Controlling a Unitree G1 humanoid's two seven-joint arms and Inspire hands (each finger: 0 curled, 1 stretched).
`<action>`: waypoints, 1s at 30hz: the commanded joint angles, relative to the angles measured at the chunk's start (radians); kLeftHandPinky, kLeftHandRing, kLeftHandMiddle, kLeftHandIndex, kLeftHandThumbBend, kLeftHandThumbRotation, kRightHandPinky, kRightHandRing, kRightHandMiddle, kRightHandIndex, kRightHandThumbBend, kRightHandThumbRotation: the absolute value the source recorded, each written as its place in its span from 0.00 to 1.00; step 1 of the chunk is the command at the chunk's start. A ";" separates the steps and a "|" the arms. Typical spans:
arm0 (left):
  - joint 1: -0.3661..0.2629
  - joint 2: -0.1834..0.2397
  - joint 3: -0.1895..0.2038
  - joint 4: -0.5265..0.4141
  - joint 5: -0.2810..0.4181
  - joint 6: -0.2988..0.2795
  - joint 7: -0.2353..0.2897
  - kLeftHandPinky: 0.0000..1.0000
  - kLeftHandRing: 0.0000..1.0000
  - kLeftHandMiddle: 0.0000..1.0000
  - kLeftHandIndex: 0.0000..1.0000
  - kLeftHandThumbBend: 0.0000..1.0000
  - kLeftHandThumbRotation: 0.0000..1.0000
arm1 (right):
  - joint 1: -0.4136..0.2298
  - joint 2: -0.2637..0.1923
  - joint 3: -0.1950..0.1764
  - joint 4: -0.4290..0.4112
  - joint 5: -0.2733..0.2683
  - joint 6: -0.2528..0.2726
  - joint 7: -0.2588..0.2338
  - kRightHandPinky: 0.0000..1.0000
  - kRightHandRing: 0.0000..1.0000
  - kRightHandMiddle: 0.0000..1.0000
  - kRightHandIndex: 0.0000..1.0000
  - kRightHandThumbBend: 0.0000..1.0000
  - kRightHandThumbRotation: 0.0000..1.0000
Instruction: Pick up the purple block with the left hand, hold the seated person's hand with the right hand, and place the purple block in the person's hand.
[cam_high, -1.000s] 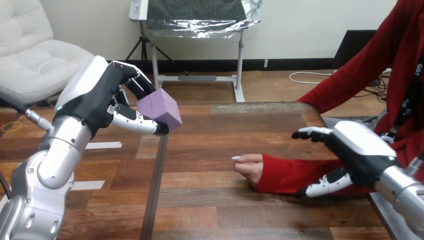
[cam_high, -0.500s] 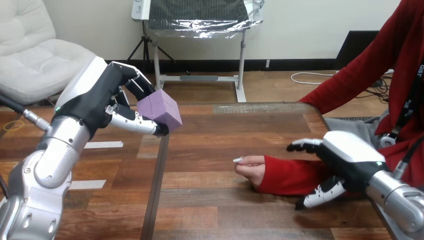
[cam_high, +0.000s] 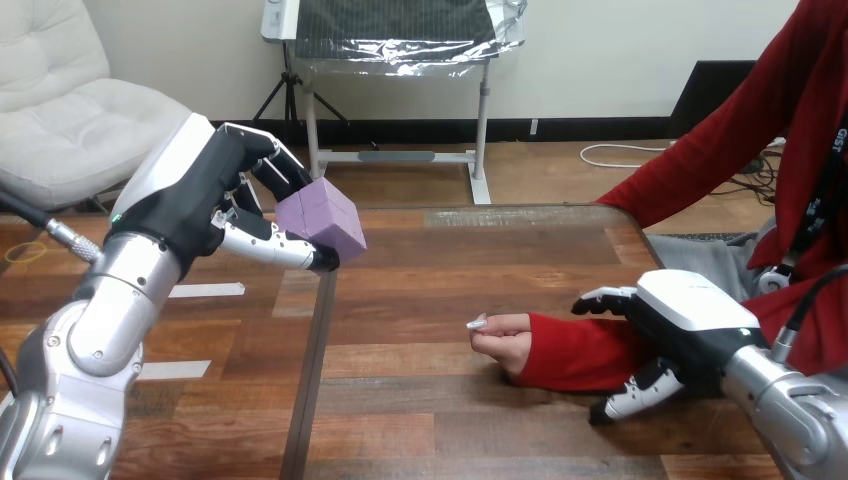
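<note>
The purple block (cam_high: 320, 218) is up off the wooden table (cam_high: 420, 410) near its left side, pinched between the thumb and curled fingers of the left hand (cam_high: 190, 195). The person's hand (cam_high: 500, 335) rests on the dark planks. The right hand (cam_high: 690, 315) sits over the red sleeve (cam_high: 575, 350); whether it grips, I cannot tell.

A robotics lab, it seems: silver robot arms (cam_high: 105, 320) over a wooden table (cam_high: 440, 410), a person (cam_high: 720, 150) seated beside the right hand (cam_high: 690, 318).
</note>
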 joint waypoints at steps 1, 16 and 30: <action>-0.030 -0.002 0.027 -0.044 -0.005 -0.009 0.001 0.19 0.26 0.33 0.41 0.77 0.00 | -0.106 0.037 0.034 0.045 -0.016 -0.013 -0.055 0.73 0.77 0.79 0.78 1.00 0.23; -0.030 -0.009 0.032 -0.040 -0.007 -0.006 -0.002 0.16 0.23 0.31 0.41 0.78 0.00 | -0.153 0.075 0.102 0.154 -0.030 -0.005 -0.100 0.60 0.67 0.69 0.72 0.98 0.26; -0.029 -0.008 0.033 -0.030 -0.010 -0.010 -0.002 0.17 0.25 0.33 0.41 0.78 0.00 | -0.181 0.089 0.126 0.224 -0.022 -0.002 -0.099 0.52 0.60 0.64 0.64 0.81 0.29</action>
